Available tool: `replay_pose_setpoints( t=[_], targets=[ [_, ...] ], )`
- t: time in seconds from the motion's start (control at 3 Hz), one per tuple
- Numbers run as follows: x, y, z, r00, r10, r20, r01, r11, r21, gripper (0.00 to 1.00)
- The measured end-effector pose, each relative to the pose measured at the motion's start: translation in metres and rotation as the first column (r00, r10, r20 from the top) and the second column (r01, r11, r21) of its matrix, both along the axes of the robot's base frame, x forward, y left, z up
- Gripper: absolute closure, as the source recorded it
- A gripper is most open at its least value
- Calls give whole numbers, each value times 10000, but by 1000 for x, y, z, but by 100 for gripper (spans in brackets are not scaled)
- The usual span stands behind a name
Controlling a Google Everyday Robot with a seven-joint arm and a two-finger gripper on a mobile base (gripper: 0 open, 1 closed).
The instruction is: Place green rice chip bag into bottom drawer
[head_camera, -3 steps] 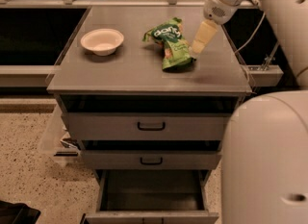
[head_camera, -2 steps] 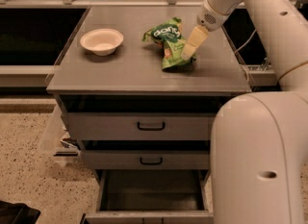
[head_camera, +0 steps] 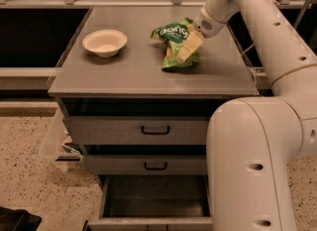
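The green rice chip bag (head_camera: 173,32) lies on the grey cabinet top (head_camera: 124,74), right of centre, with its dark lettered band toward the back. My gripper (head_camera: 186,49) reaches in from the upper right and sits right over the bag's right side, covering part of it. The bottom drawer (head_camera: 154,203) is pulled open at the foot of the cabinet, and its dark inside holds nothing that I can see.
A white bowl (head_camera: 104,42) stands on the cabinet top to the left of the bag. The two upper drawers (head_camera: 155,130) with black handles are closed. My own arm (head_camera: 257,165) fills the right foreground beside the cabinet. The floor is speckled terrazzo (head_camera: 29,175).
My gripper has moved left and down, from beside the bag's right edge to over the bag itself. The bag has shifted slightly; the bowl and the drawers have not moved.
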State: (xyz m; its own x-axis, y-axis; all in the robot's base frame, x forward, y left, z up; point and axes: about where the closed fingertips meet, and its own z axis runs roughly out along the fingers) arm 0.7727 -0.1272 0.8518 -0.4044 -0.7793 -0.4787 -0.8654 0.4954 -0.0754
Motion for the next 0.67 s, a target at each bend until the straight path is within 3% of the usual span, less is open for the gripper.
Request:
replay_pose_setpoints(
  t=[0.67],
  targets=[
    [0, 0, 0, 10000, 0, 0, 0, 10000, 0, 64]
  ],
)
